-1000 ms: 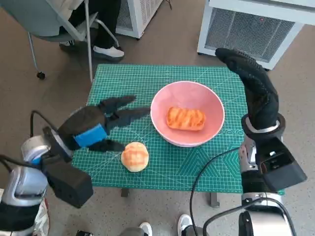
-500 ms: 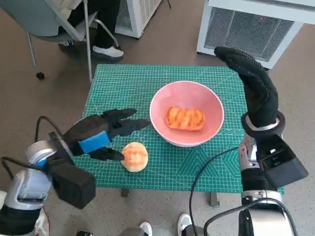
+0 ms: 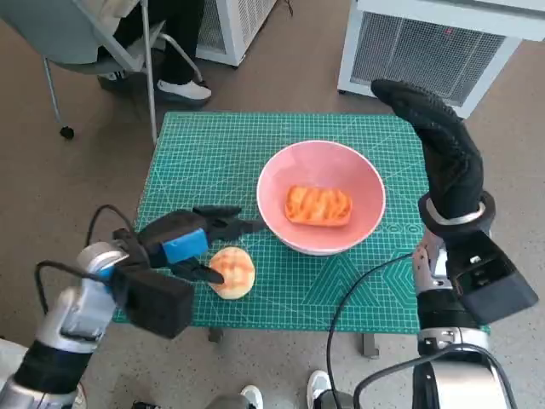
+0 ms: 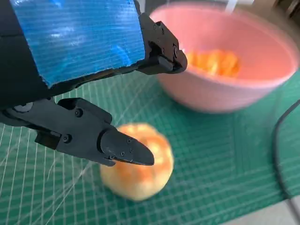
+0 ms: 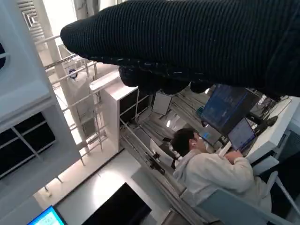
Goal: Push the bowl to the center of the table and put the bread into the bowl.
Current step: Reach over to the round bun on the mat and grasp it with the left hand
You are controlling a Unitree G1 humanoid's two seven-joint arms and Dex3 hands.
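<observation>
Pink is the bowl [image 3: 321,196], and it sits near the middle of the green mat [image 3: 213,145] that covers the counter. One piece of bread, a flat golden loaf [image 3: 318,204], already lies inside the bowl. The second piece, a round bun [image 3: 233,271], lies on the mat just beside the bowl, on the side toward the robot and its left arm.

Compared with one second ago, the left hand [image 3: 183,243] has come lower and closer to the bun. Before, it was beside the bowl with the fingers pointing at the rim; now the fingers [image 4: 123,149] reach over the bun. In the left wrist view the hand is spread open, one finger over the bun and another toward the bowl, and it holds nothing yet. I cannot tell if the lower finger already touches the crust.

The right hand [image 3: 443,153] is raised upright beside the bowl, at the far side from the bun. It holds nothing, and its fingers look bent.

The bowl has not moved in this second, so I judge that the pushing is finished and the grasp of the bun is beginning.
</observation>
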